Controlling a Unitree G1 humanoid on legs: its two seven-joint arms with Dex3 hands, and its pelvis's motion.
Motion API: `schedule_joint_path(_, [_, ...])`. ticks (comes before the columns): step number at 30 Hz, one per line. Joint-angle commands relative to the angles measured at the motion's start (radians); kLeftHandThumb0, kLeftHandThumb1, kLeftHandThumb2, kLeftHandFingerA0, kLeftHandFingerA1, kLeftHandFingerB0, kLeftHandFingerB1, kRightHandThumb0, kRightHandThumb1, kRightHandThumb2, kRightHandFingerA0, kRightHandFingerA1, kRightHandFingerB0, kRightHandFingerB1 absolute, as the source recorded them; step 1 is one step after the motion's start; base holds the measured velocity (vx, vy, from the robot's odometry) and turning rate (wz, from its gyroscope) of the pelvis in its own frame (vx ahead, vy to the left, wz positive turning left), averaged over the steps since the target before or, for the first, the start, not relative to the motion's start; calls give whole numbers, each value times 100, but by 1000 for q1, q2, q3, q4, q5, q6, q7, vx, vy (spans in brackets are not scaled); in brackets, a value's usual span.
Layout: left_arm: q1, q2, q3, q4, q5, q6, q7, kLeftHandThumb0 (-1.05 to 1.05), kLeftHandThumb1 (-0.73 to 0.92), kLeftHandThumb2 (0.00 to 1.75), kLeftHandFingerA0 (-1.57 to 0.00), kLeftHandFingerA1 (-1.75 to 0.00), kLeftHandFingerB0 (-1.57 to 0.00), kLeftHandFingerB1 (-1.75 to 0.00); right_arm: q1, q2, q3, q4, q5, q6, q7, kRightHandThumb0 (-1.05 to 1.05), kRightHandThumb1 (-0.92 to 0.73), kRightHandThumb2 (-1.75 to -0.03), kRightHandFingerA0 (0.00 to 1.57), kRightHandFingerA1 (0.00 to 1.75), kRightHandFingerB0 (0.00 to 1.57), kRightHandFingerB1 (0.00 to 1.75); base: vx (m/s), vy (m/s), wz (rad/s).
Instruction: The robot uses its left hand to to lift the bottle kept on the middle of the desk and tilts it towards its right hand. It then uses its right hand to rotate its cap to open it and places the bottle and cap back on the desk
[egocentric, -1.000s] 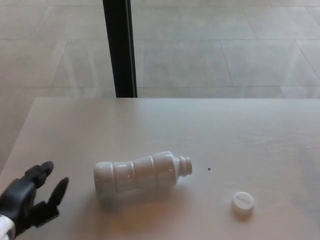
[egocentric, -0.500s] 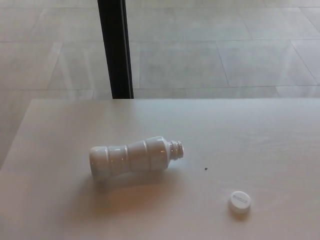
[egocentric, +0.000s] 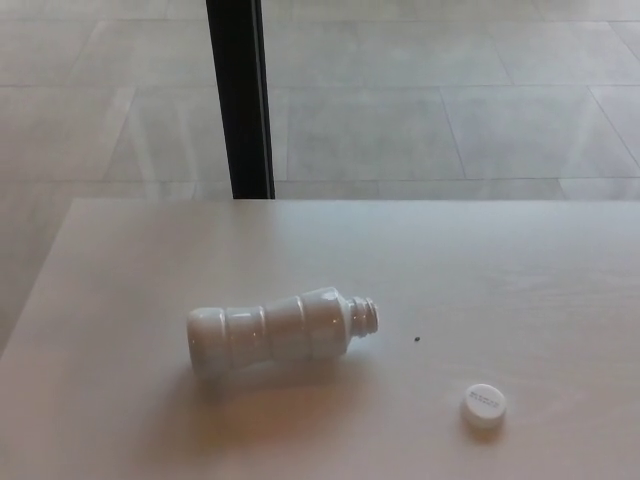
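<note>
A white ribbed bottle (egocentric: 275, 331) lies on its side near the middle of the pale desk (egocentric: 480, 260). Its open neck points to the right and it has no cap on. The white cap (egocentric: 484, 405) rests on the desk by itself, to the right of the bottle and nearer the front edge. Neither of my hands shows in the head view.
A black upright post (egocentric: 241, 98) stands just behind the desk's far edge, left of centre. Beyond it lies a grey tiled floor (egocentric: 420, 90). A small dark speck (egocentric: 417, 338) sits on the desk just right of the bottle's neck.
My left hand, seen open at the lower left a second ago, has left the picture. The camera shifted slightly; the bottle and cap lie as before.
</note>
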Motion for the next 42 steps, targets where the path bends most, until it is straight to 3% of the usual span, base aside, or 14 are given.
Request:
schedule_joint_path(1, [82,-19,338,472,-349,-337,151,-69,92,70,-7,-44,-1,-26,-92,137,-499,450,569,58,-248,-47,-72,-75,6,20,9,29,0,0,0])
schedule_joint_path(2, [125,-34,250,477,-266,-355,102,-70,76,111,-1,-45,-1,-27,-89,152,-474,461,540,55,-247,-42,-74,-64,9,27,11,26,0,0,0])
schedule_joint_path(4, [187,-72,151,431,-166,-344,82,-37,52,110,0,-51,0,-50,-75,169,-465,476,533,50,-203,-28,-63,-109,1,51,0,48,0,0,0])
schedule_joint_path(6, [207,-72,107,425,-133,-353,74,-76,91,68,-15,-42,-14,-33,-63,186,-468,453,527,50,-186,-28,-62,-108,2,51,0,48,0,0,0])
schedule_joint_path(7, [210,-49,65,447,-107,-371,46,-76,91,70,-15,-41,-13,-31,-49,201,-445,444,505,59,-157,-43,-71,-62,19,34,21,29,0,0,0])
schedule_joint_path(14, [215,-16,-25,516,-83,-455,-12,-37,55,112,0,-52,0,-51,-21,225,-328,492,387,28,-85,-47,-69,-59,40,42,36,33,0,0,0])
schedule_joint_path(15, [226,-21,-39,509,-76,-473,-14,-77,92,72,-12,-46,-8,-32,-9,228,-281,491,343,8,-80,-50,-68,-60,44,41,37,33,0,0,0])
schedule_joint_path(17, [236,-20,-41,531,-92,-495,-33,-78,76,107,-3,-50,-3,-39,2,224,-248,503,321,-15,-54,-48,-67,-60,45,40,36,32,0,0,0])
schedule_joint_path(18, [235,-16,-43,544,-94,-508,-29,-37,54,112,-1,-52,0,-51,9,228,-233,495,309,-23,-50,-49,-67,-60,47,40,35,32,0,0,0])
schedule_joint_path(19, [231,-8,-43,564,-97,-520,-21,-79,91,72,-9,-47,-7,-35,14,231,-226,488,312,-26,-30,-48,-68,-60,44,40,33,32,0,0,0])
schedule_joint_path(20, [228,1,-38,584,-106,-525,-10,-81,75,110,-11,-55,0,-40,20,228,-211,508,301,-49,-22,-49,-66,-60,47,40,34,32,0,0,0])
schedule_joint_path(33, [223,45,-103,663,-132,-593,-13,-82,76,112,-11,-55,0,-34,25,221,-174,529,344,-56,-29,-49,-67,-60,46,41,33,32,0,0,0])
schedule_joint_path(36, [212,56,-102,696,-155,-601,-5,-80,92,71,-12,-49,-6,-33,51,235,-146,476,346,-49,-19,-51,-68,-61,63,47,33,32,0,0,0])
schedule_joint_path(42, [216,65,-132,734,-179,-636,17,-78,92,70,-14,-49,-8,-33,69,234,-115,461,371,-54,-10,-57,-57,-83,55,57,26,43,0,0,0])
